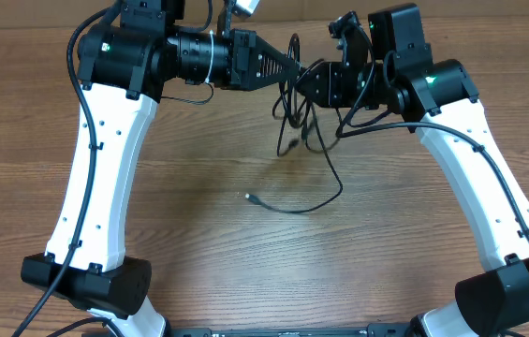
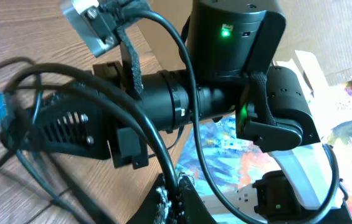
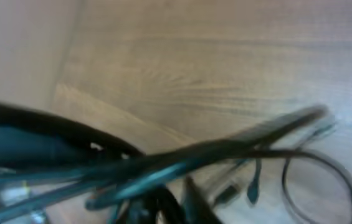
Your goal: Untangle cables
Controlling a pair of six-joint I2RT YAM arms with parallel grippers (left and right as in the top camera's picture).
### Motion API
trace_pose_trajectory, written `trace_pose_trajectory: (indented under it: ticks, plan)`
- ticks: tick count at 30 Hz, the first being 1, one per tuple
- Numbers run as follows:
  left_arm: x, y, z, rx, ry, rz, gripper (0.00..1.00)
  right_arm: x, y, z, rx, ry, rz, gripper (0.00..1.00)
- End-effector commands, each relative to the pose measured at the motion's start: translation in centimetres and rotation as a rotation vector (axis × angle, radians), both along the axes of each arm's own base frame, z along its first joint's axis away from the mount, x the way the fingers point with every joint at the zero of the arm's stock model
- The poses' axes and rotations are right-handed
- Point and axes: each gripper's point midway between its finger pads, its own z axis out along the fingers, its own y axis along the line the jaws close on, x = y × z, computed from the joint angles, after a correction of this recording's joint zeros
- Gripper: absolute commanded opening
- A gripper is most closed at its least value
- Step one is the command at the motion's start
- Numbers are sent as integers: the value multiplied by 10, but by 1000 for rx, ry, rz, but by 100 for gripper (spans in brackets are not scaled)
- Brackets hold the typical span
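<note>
item: cables (image 1: 294,105). several thin black cords, knotted in one loose tangle.
place: near the middle of the table's (image 1: 198,243) far edge. we see the knot lifted off the wood between the two grippers, with loops hanging down to the surface.
one strand curves out toward the table's middle and ends in a small pale plug (image 1: 248,197) lying flat.
left gripper (image 1: 292,67): fingers pressed together, pinching the top of the tangle.
right gripper (image 1: 315,82): fingers closed, set in the same knot just beside the left. whether they pinch a cord we cannot tell.
right wrist view: we find the cables blurred, crossing close to the lens above the wood.
</note>
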Motion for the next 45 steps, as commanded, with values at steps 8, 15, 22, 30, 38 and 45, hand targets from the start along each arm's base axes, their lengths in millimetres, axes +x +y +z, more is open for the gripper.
trace_pose_trajectory:
  ticks: [8,15,22,30,38,45]
  plan:
    - [31,32,-8,98,19,201,4,-57,-19,-29,-140,183,109,4]
    - [58,74,-53,378,40,459,4,-99,-29,7,-127,161,134,4]
    - [61,112,-81,598,73,606,4,-143,-24,68,14,28,197,4]
    - [44,121,-105,795,28,512,4,-154,-21,104,91,-101,216,4]
    - [31,70,-94,699,-131,275,4,-117,-42,92,22,-41,-64,4]
    - [13,20,-20,316,-299,97,4,-112,-45,90,5,-44,-87,62]
